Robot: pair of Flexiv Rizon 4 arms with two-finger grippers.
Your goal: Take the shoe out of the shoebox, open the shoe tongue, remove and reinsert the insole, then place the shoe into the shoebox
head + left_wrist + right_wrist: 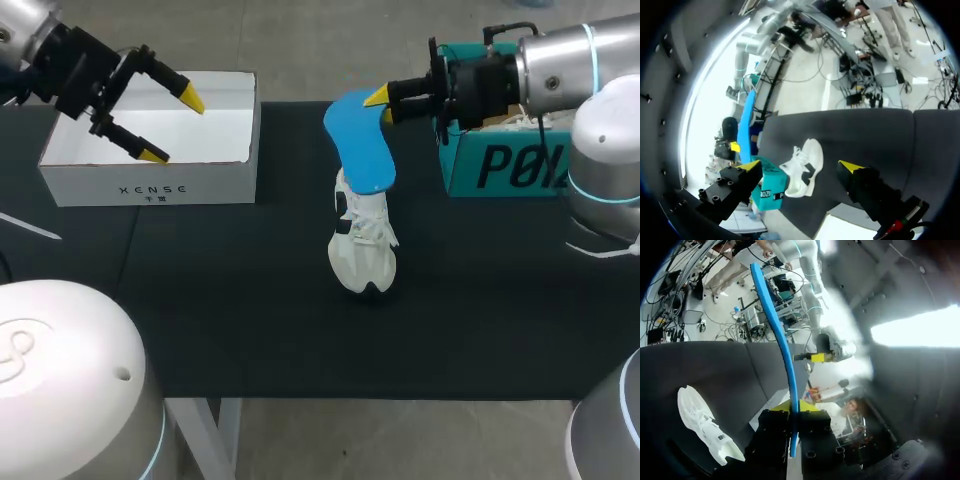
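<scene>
A white shoe (365,245) stands on the dark table mat, toe toward the front edge. My right gripper (378,97) is shut on one end of the blue insole (358,140), which hangs in the air over the shoe's heel. In the right wrist view the insole (777,330) runs straight out from between the pinched fingers of the right gripper (795,407), with the shoe (702,425) lying off to one side below. My left gripper (170,125) hovers open and empty above the white shoebox (150,182). From the left gripper (800,167), the shoe (802,167) lies ahead and the insole (745,127) beyond it.
A teal box (500,160) sits at the back right under my right arm, also seen as the teal box (770,187) in the left wrist view. The dark mat (250,320) stretches in front of the shoe to the table's front edge.
</scene>
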